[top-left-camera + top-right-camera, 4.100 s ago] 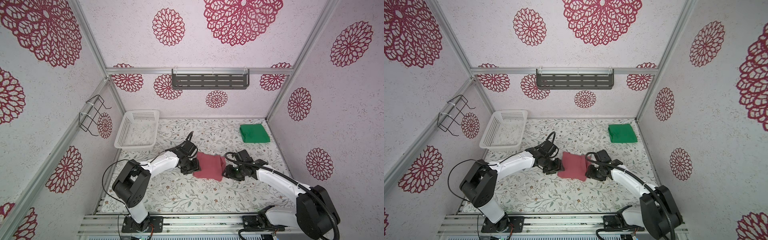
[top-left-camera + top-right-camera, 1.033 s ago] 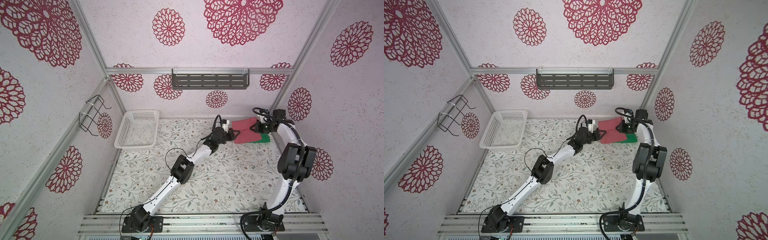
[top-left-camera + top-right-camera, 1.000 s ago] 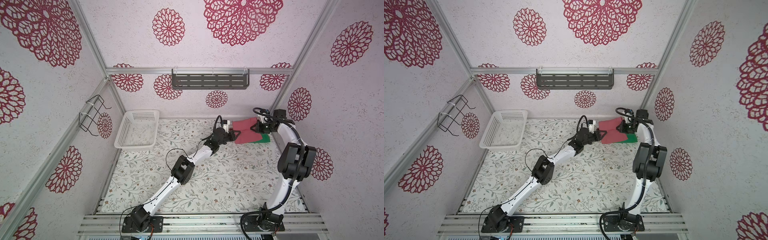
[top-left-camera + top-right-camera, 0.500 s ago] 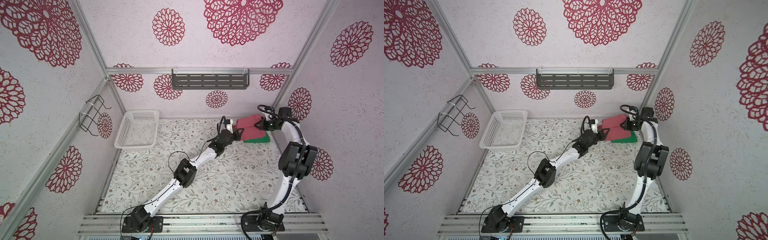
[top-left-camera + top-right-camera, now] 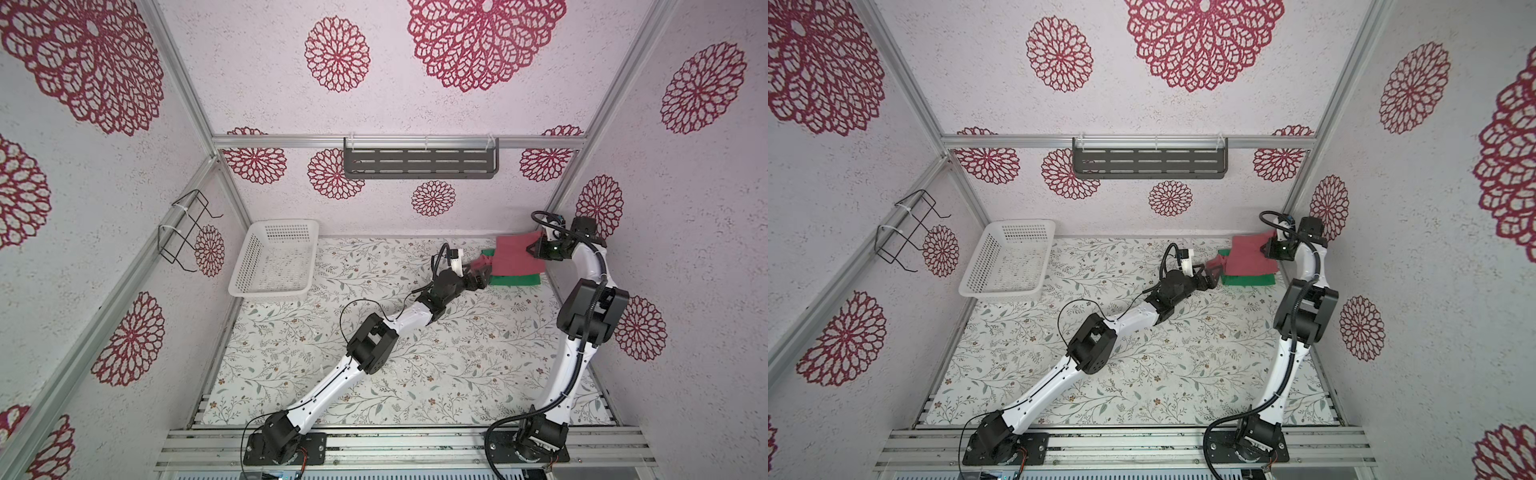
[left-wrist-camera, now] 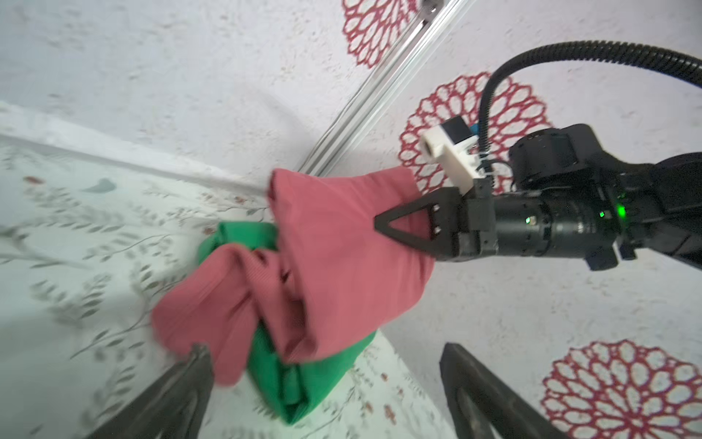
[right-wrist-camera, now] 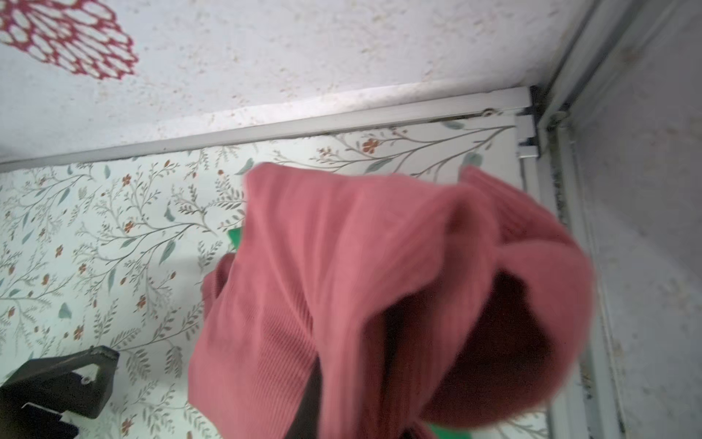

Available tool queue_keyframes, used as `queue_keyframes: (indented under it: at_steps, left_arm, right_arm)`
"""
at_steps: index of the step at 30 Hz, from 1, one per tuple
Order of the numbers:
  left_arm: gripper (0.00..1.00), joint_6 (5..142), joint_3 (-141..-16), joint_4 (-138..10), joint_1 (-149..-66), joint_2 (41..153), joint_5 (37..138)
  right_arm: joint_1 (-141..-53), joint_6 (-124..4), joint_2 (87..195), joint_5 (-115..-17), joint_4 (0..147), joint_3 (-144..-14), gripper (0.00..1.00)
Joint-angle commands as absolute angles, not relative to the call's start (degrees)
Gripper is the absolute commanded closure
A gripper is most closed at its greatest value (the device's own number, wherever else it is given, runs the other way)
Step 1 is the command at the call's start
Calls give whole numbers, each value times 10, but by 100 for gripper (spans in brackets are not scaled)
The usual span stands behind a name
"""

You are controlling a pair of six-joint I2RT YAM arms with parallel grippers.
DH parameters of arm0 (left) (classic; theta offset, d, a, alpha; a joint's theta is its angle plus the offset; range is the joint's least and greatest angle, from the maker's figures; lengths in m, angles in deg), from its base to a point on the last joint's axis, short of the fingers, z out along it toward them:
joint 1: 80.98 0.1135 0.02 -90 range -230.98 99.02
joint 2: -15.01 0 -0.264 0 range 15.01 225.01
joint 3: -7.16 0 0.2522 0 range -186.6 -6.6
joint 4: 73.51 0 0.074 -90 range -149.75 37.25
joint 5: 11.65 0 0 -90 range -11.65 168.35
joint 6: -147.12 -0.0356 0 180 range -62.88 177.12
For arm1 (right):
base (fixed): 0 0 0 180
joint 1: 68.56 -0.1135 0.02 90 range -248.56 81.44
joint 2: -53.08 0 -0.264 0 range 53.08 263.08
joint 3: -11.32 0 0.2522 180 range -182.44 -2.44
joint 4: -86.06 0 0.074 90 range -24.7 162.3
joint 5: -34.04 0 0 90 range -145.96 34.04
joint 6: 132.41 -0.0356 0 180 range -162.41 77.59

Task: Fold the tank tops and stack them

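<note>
Where the floral table (image 5: pixel 415 365) meets the far right corner, two robot arms reach in. The left arm (image 5: pixel 374 345) stretches long and low, diagonally across the table. The right arm (image 5: pixel 582 316) stands upright beside the right wall, wrist bent toward the corner. A pink tank top (image 5: pixel 515 257) drapes over a folded green tank top (image 5: pixel 519 281) lying flat (green shows mostly along the near edge). The right gripper (image 6: pixel 380 224) is pinched closed on the pink cloth, holding that side raised. The left gripper (image 5: pixel 483 281) sits at the pile's left end, jaws spread wide, gripping nothing.
</note>
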State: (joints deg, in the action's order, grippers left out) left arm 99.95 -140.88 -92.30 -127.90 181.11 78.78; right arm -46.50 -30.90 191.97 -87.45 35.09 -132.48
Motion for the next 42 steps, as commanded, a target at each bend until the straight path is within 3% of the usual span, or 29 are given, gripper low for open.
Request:
queue_keyframes:
  at_steps: [1,3,7,11,13,21,27,34,38,42]
  left_arm:
    - [3,928,-1269,-1009,-1257,1669,762]
    - [3,909,-1184,-1009,-1248,1600,732]
    - [3,893,-1055,-997,-1226,1474,706]
    - [3,842,-997,-897,-1214,1363,689]
    - [3,819,-977,-830,-1205,1306,681]
    - [3,778,-852,-598,-1131,1073,618]
    - [3,735,-671,-527,-1062,915,481]
    - [3,703,-517,-554,-908,857,440]
    - [3,676,-449,-644,-855,864,436]
    - [3,659,-388,-787,-809,904,464]
  right_arm:
    - [-463,-285,1955,-901,318,-1388,100]
    - [-463,-282,1965,-907,316,-1389,95]
    - [-468,-295,1939,-954,311,-1361,64]
    - [-478,-308,1854,-909,352,-1277,45]
    - [-477,-323,1812,-871,363,-1251,2]
    - [-483,-426,1635,-716,425,-1099,1]
    - [-545,-461,1427,-612,590,-781,1]
    - [-682,-459,1234,-467,790,-440,1]
    - [-741,-462,1203,-418,885,-321,1]
    - [-767,-439,1236,-385,1044,-229,1]
